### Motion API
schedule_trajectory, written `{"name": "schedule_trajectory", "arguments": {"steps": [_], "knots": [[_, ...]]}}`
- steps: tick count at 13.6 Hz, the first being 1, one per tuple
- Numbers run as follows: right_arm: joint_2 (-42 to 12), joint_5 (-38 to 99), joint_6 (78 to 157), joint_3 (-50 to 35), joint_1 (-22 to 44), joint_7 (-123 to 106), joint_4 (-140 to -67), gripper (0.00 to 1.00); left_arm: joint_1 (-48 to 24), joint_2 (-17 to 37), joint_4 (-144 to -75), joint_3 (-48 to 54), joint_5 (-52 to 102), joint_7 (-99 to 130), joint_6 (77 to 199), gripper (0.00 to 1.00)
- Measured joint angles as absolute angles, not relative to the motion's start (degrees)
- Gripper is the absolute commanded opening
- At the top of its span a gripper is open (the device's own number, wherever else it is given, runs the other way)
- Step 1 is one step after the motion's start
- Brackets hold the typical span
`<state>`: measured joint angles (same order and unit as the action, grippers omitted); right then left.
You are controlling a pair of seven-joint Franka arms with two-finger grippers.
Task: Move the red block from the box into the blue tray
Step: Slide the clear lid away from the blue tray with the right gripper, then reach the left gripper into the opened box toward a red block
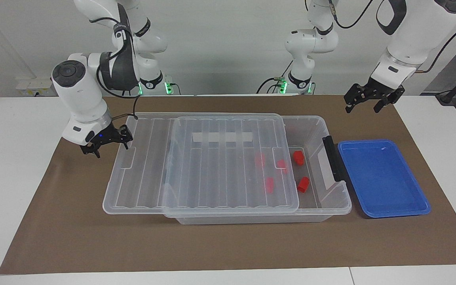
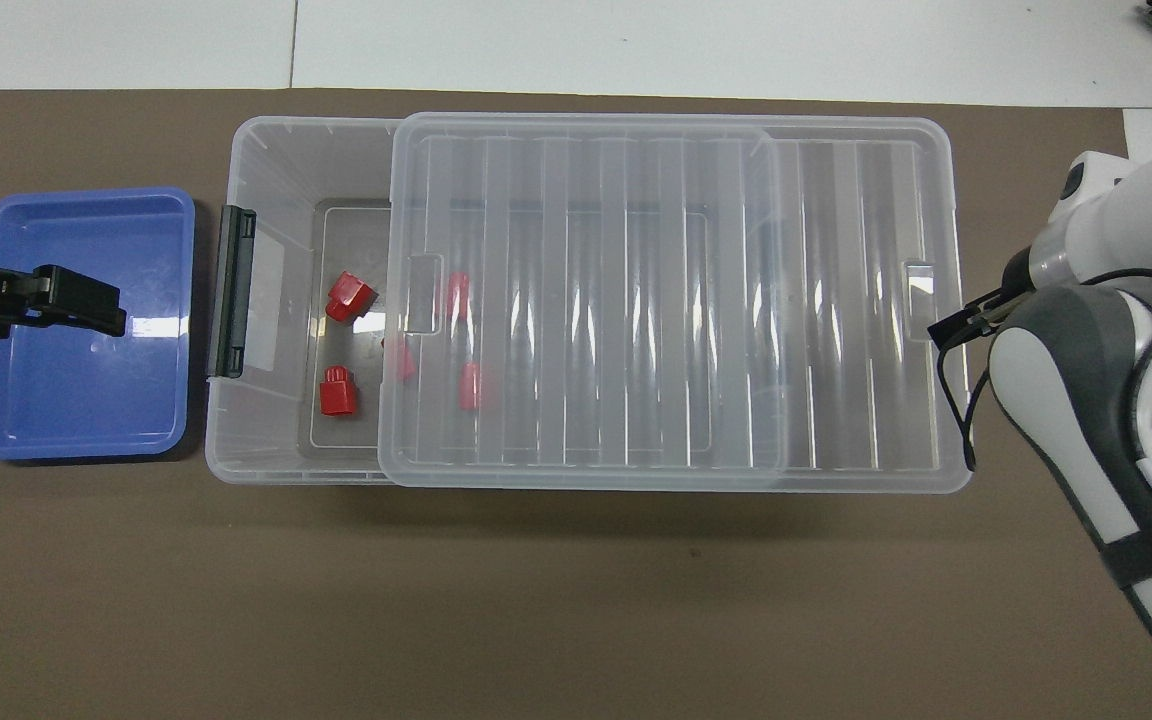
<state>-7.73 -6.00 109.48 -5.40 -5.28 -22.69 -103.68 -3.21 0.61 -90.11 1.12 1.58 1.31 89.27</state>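
The box [image 1: 311, 126], a clear bin, lies along the middle of the mat. Its ribbed lid [image 1: 228, 166] sits shifted toward the right arm's end, so the end by the black bar [image 1: 333, 158] is uncovered. Two red blocks [image 1: 298, 157] [image 1: 303, 184] lie in the uncovered part. Three more [image 1: 269, 185] show through the lid. The blue tray [image 1: 382, 178] is empty, beside the bar end. My left gripper [image 1: 372, 101] is open, raised over the tray [image 2: 86, 400]. My right gripper [image 1: 107, 142] is open, low beside the lid's end.
A brown mat [image 1: 228, 245] covers the white table [image 1: 14, 158] under everything. In the overhead view the right arm [image 2: 1086, 400] covers the mat beside the lid [image 2: 586, 300]. Bare mat lies between the box and the table edge farthest from the robots.
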Motion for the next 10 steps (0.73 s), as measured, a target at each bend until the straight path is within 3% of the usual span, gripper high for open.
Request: {"name": "schedule_trajectory", "arguments": {"steps": [10], "knots": [[-7.75, -7.49, 108.93, -5.49, -9.06, -34.55, -103.58, 0.97, -3.21, 0.61, -90.11, 1.12, 1.58, 1.31, 89.27, 1.0]]}}
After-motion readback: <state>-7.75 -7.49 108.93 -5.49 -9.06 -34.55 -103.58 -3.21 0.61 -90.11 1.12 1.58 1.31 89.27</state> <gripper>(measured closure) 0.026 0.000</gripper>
